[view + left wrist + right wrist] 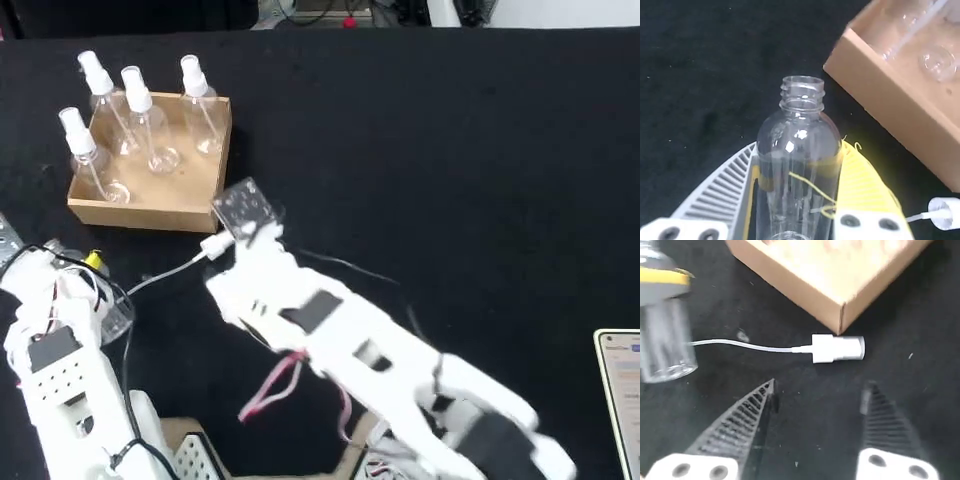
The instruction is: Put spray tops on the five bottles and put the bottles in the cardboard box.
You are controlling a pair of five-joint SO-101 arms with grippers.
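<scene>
The left gripper has its jaws clenched around the body of the uncapped bottle, threaded neck free and pointing away from the wrist. This grip appears meant to leave the mouth clear for a top. In the high view this arm sits at the lower left of the frame, below the cardboard box.

The right gripper hangs with its jaws released and wide apart, nothing between them. It hangs over the last spray top, which lies on its side on the black table. The top's head is just beside the box's near corner, and its thin dip tube trails toward the held bottle. From that placement, the pickup of this top looks like the step in hand.

Four capped bottles stand inside the box at the upper left of the high view, so four of five appear done.

In the high view the right arm's white body covers its own jaws and part of the table beneath. The held bottle's base is cut off in the left wrist view. The jaws line up with the top's head rather than its tube. A white-edged flat object is cut off at the right edge, its nature unclear.
</scene>
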